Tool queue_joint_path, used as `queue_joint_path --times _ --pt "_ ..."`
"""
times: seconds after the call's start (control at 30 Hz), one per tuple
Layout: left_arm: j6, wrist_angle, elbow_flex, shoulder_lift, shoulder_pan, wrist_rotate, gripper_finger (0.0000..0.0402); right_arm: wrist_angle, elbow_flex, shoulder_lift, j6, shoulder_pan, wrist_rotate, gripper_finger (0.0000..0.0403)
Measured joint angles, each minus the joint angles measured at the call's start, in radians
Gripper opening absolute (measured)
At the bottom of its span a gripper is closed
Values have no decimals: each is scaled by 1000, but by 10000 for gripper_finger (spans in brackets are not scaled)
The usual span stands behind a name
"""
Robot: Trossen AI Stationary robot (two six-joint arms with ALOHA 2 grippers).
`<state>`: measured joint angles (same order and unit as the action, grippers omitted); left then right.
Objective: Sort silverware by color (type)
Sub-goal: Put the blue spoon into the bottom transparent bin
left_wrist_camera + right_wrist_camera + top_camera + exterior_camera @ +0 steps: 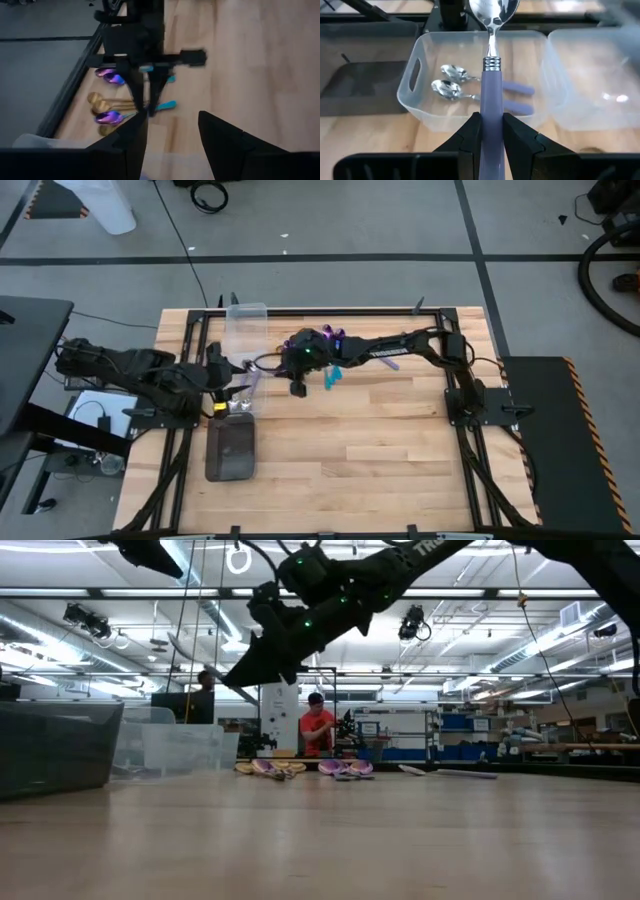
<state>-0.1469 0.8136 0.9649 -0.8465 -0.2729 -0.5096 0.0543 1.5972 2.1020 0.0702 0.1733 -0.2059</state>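
Note:
My right gripper (491, 120) (298, 387) hangs above the table, shut on a spoon (492, 65) with a shiny silver bowl and a lavender handle. Ahead of it stands a clear bin (420, 50) (240, 392); two matching silver spoons (451, 82) lie flat on its floor. Loose gold and purple, teal-handled spoons (112, 107) (335, 370) (345, 768) lie in a heap on the wood near the far edge. My left gripper (172, 135) (217, 393) is open beside that bin, touching nothing. My right gripper pinches the spoon's lavender handle (491, 107) between its two fingers, which lie along the handle. The silver bowl (495, 10) sticks out past the fingertips toward the table's left. The spoon is lifted clear, above and short of the bin.
A second clear bin (590, 80) (246, 330) stands toward the far edge from the first. A dark grey tray (230, 450) (355, 87) lies on its near side. A black frame rail (75, 85) runs along the far edge. People (318, 730) stand in the room behind.

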Motion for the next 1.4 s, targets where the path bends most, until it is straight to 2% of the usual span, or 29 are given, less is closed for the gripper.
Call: queue_joint_path --times 0.13,0.3,0.5,0.7,0.87,1.27,1.4 --pt "52 1 0 -98 4 -37 183 86 79 26 -103 -1 -34 77" --pt "113 31 0 -226 7 -124 183 83 89 19 -225 6 -106 77" --pt "204 48 0 -336 -9 -261 190 75 89 10 -262 34 -221 77" --pt "293 48 0 -415 -9 -324 216 58 89 10 -290 52 -308 77" --pt "333 41 -1 -445 -9 -353 215 53 89 10 -296 52 -316 77" --pt "447 38 -1 -445 1 -356 118 52 89 10 -308 30 -328 77" --pt "432 41 -1 -445 0 -349 71 51 89 10 -306 26 -334 77"
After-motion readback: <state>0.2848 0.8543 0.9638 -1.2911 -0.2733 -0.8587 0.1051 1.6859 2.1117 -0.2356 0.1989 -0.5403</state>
